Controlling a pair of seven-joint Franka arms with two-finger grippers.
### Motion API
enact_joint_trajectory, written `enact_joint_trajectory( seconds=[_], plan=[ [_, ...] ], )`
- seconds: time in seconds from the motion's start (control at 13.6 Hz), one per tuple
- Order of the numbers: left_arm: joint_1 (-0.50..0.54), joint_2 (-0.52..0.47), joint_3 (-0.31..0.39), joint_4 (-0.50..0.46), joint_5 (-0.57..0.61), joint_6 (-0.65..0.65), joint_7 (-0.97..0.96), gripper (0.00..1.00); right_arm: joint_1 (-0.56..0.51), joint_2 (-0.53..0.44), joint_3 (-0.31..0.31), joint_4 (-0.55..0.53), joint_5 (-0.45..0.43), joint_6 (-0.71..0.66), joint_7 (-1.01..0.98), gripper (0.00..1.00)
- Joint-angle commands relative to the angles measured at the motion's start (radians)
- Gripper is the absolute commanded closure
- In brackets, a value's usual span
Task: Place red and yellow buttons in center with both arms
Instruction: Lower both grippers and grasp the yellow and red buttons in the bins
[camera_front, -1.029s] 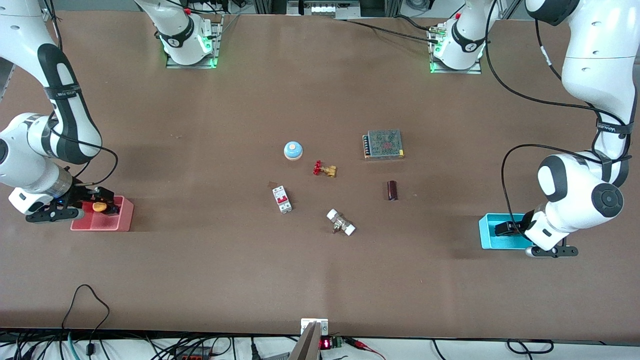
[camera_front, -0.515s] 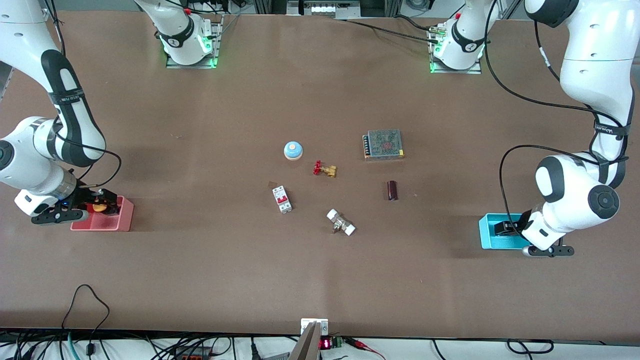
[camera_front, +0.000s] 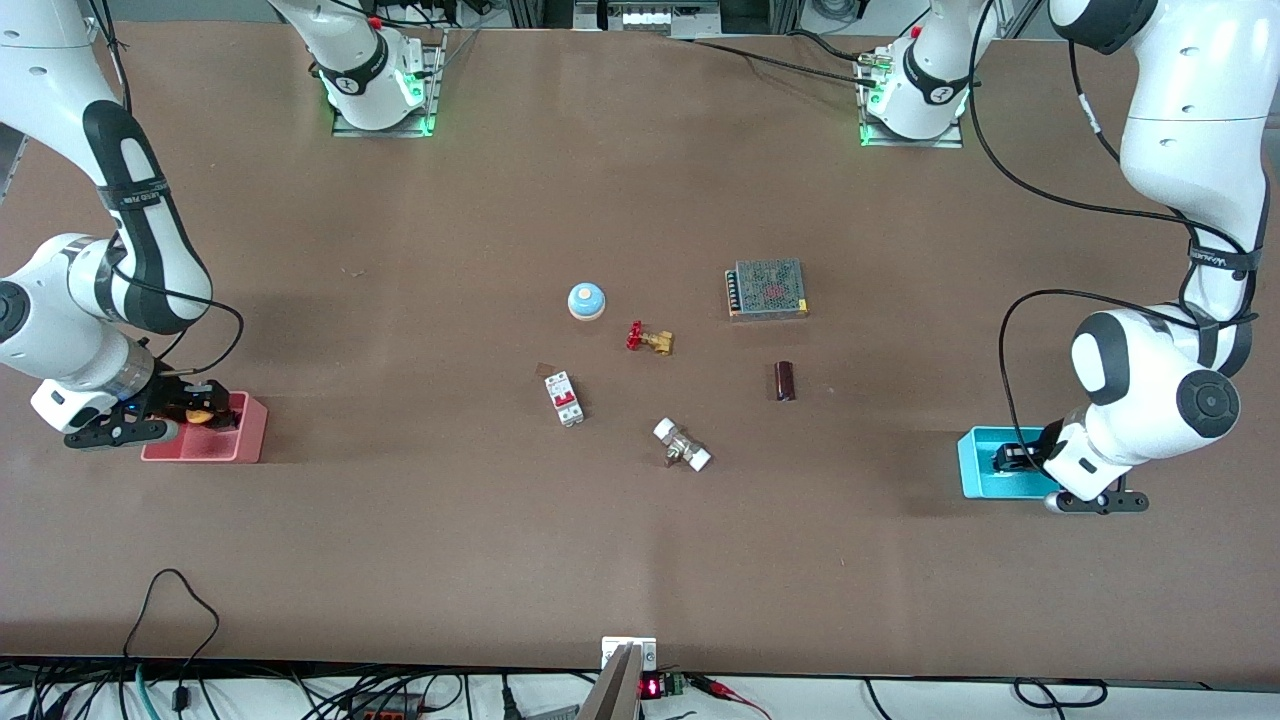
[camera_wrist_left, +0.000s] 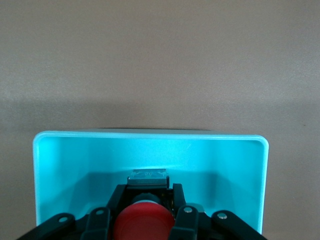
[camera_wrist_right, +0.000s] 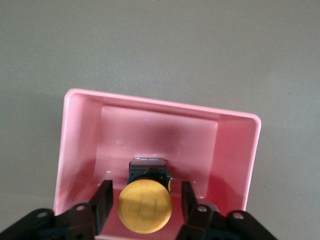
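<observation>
The yellow button (camera_wrist_right: 145, 207) stands in the pink bin (camera_wrist_right: 160, 130) at the right arm's end of the table; it also shows in the front view (camera_front: 201, 416). My right gripper (camera_wrist_right: 146, 186) is down in that bin (camera_front: 215, 452), open, with a finger on each side of the button and gaps showing. The red button (camera_wrist_left: 142, 225) stands in the cyan bin (camera_wrist_left: 150, 152) at the left arm's end. My left gripper (camera_wrist_left: 148, 192) is down in that bin (camera_front: 975, 470), with its fingers tight against the button's black base. The front view hides the red cap.
Around the table's middle lie a blue-domed bell (camera_front: 586, 301), a brass valve with a red handwheel (camera_front: 648, 339), a white circuit breaker (camera_front: 564, 398), a white-ended fitting (camera_front: 682, 445), a dark cylinder (camera_front: 785, 380) and a mesh-topped power supply (camera_front: 767, 288).
Both grippers have settled lower into their bins over the last second. The right one has come down around the yellow button, the left one onto the red button.
</observation>
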Motion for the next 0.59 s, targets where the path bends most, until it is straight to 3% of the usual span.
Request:
enact_joint_trajectory(
  seconds=[0.0,0.22,0.51],
  plan=[
    [-0.002,0.003,0.0,0.006,-0.019,-0.015,0.0,0.8,-0.013,0.002,0.012,0.0,0.018,0.01,-0.042,0.57],
    [-0.002,-0.036,0.0,-0.014,-0.019,-0.037,0.0,0.81,-0.015,0.002,0.012,0.0,0.018,0.01,-0.056,0.68],
    [-0.018,-0.131,0.0,-0.015,-0.019,-0.131,-0.001,0.82,-0.012,-0.004,0.012,0.003,0.016,0.006,-0.058,0.71]
  ],
)
